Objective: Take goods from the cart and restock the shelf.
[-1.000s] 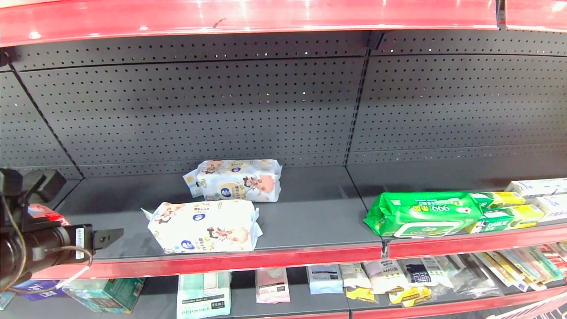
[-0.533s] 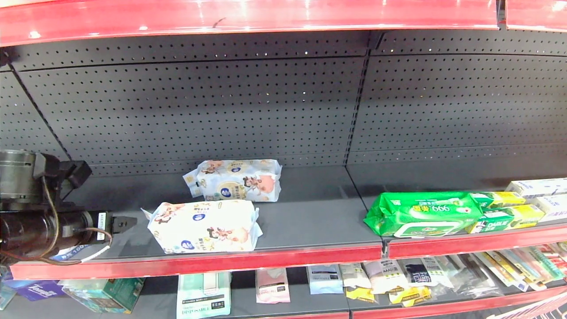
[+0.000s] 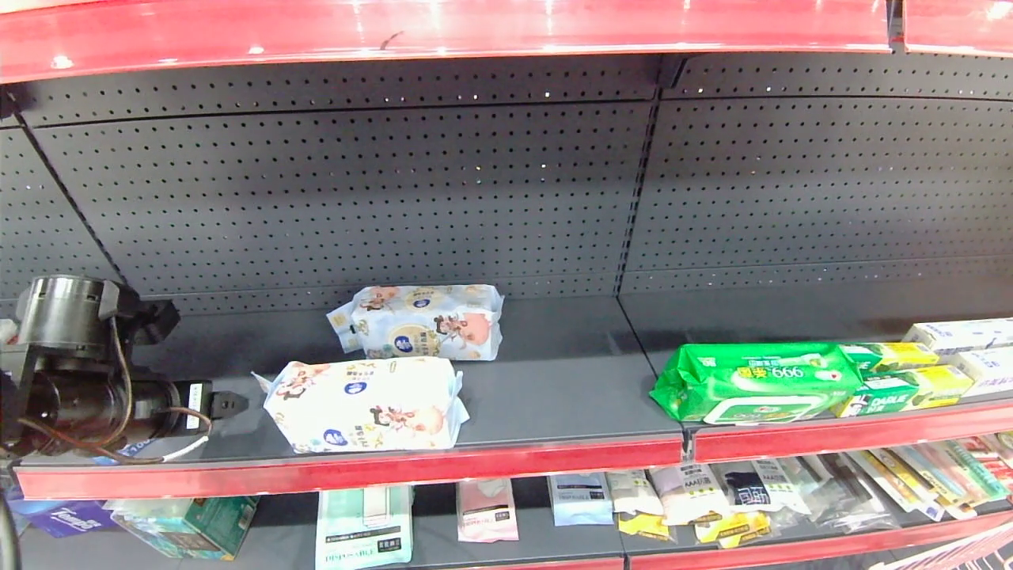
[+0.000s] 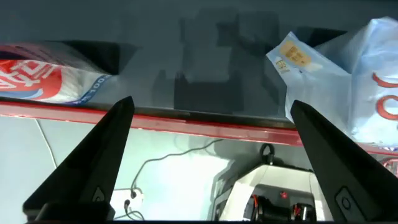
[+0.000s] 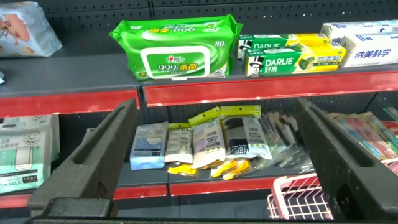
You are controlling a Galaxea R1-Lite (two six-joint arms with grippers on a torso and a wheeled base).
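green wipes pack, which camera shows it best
The right wrist view: the green wipes pack faces it whole and front on, at the shelf edge. The head view has it complete too, but farther off and from above. The left wrist view looks at the shelf's other end, at a white pack.

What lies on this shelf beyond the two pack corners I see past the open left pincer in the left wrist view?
Observer: A white cartoon-printed soft pack at the front edge, a matching pack behind it.
Operator: Farther right?
Observer: A green plastic wipes pack on the same grey metal shelf, beside green-and-yellow boxes.
Operator: The right pincer?
Observer: The right pincer is open and empty, facing small sachets lower down.
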